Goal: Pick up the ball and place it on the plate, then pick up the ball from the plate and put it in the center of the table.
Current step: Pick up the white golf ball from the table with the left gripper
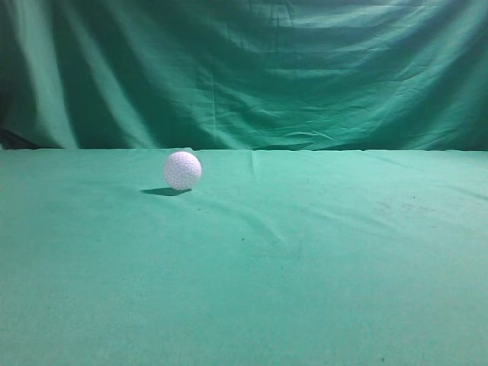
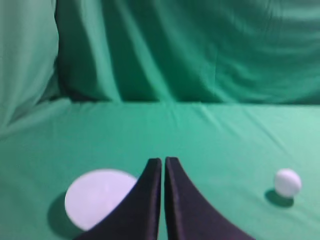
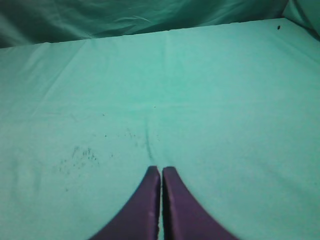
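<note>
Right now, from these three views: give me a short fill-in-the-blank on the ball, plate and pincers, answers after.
1. The ball rests on the green ____, held by neither pincer.
2. In the left wrist view, the white plate lies to the ____ of the left pincer, with the ball on the opposite side.
3. The fingers of the right pincer are ____, with nothing between them.
4. The plate holds ____.

Missing words: table; left; shut; nothing

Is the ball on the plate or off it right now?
Off. The ball rests on the table, well apart from the plate.
</note>
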Action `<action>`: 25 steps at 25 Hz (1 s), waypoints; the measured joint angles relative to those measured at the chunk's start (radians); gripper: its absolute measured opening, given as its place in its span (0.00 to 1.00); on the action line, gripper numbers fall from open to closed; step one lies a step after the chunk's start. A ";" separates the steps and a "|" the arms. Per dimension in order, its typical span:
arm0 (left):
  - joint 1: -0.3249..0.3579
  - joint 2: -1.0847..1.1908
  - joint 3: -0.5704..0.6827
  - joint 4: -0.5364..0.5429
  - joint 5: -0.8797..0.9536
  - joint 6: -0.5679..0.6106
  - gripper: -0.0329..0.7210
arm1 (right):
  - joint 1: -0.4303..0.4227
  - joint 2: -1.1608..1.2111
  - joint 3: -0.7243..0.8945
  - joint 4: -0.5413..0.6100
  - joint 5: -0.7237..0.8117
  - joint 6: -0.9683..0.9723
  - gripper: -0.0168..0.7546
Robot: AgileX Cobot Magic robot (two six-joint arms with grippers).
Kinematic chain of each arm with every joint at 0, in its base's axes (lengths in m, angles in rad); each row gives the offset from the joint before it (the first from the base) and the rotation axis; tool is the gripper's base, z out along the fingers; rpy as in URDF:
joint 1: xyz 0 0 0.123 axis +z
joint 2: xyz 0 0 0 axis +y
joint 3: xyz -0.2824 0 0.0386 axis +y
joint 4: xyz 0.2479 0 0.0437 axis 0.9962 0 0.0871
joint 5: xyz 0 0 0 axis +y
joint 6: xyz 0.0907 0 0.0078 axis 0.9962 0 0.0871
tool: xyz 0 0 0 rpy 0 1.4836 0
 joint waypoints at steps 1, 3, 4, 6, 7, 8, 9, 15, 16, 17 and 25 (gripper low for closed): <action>0.000 0.000 0.000 0.000 -0.028 -0.002 0.04 | 0.000 0.000 0.000 0.000 0.000 0.000 0.02; 0.000 0.000 0.000 0.000 -0.051 -0.004 0.04 | 0.000 0.000 0.000 0.000 0.000 0.000 0.02; 0.000 0.000 0.000 0.000 -0.068 -0.004 0.04 | 0.000 0.000 0.000 0.000 0.000 0.000 0.02; 0.000 0.000 0.000 -0.002 -0.137 -0.036 0.04 | 0.000 0.000 0.000 0.000 0.000 0.000 0.02; 0.000 0.000 0.000 0.000 -0.171 -0.065 0.04 | 0.000 0.000 0.000 0.000 0.000 0.000 0.02; 0.000 0.000 0.000 0.007 -0.180 -0.092 0.04 | 0.000 0.000 0.000 0.000 0.000 0.000 0.02; 0.000 0.000 -0.007 0.018 -0.166 -0.118 0.04 | 0.000 0.000 0.000 0.000 0.000 0.000 0.02; 0.000 0.111 -0.165 0.082 0.036 -0.160 0.04 | 0.000 0.000 0.000 0.000 0.000 0.000 0.02; 0.000 0.151 -0.197 0.084 0.068 -0.160 0.04 | 0.000 0.000 0.000 0.000 0.000 0.000 0.02; 0.000 0.194 -0.228 0.084 0.108 -0.160 0.04 | 0.000 0.000 0.000 0.000 0.000 0.000 0.02; -0.016 0.478 -0.387 0.054 0.280 -0.057 0.04 | 0.000 0.000 0.000 0.000 0.000 0.000 0.02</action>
